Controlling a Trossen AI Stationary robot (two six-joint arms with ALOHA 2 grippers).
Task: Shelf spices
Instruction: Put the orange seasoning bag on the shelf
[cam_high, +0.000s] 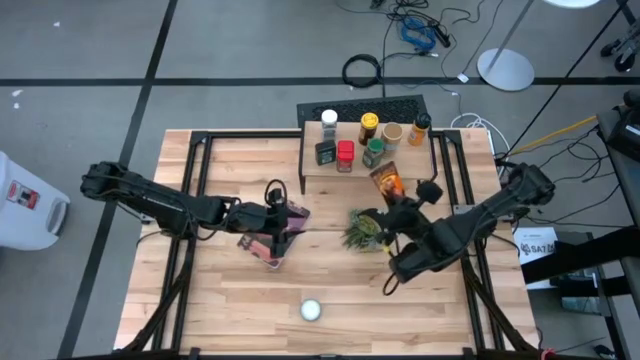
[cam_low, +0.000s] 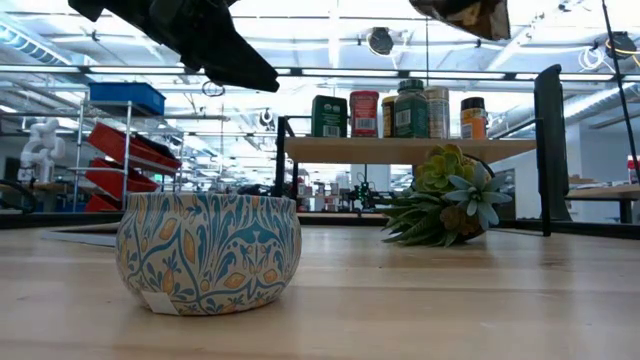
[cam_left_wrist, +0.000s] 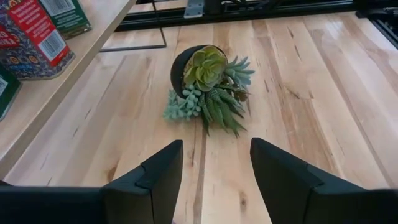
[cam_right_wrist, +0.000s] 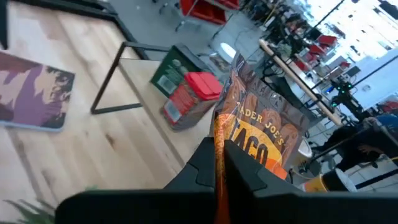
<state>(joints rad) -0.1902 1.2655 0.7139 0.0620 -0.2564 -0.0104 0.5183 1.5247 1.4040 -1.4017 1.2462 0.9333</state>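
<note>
The shelf (cam_high: 312, 172) stands at the table's far middle and carries several spice jars and tins, among them a white-topped jar (cam_high: 329, 120), a red-topped tin (cam_high: 345, 155) and a green-topped jar (cam_high: 373, 152). My right gripper (cam_high: 398, 200) is shut on the flat orange packet (cam_high: 386, 182), which it holds up by the shelf's near right edge. A patterned round tin with a white lid (cam_high: 311, 310) sits near the table's near edge. My left gripper (cam_left_wrist: 214, 155) is open over the maroon book (cam_high: 272, 240) and touches nothing. My right gripper pinches the orange packet by one edge (cam_right_wrist: 219, 134) between its two shut fingers (cam_right_wrist: 239, 163). The packet is lifted clear and sticks out past the fingertips toward the shelf. In the low view the packet (cam_low: 470, 15) hangs in the air above the level of the jars.
A green potted plant (cam_high: 364, 230) lies on its side between the two grippers, just on the near side of the shelf. The maroon book lies left of centre under my left gripper. The shelf's black frame legs (cam_right_wrist: 109, 84) stand on the table. Bare wood shows to the near left and near right.
</note>
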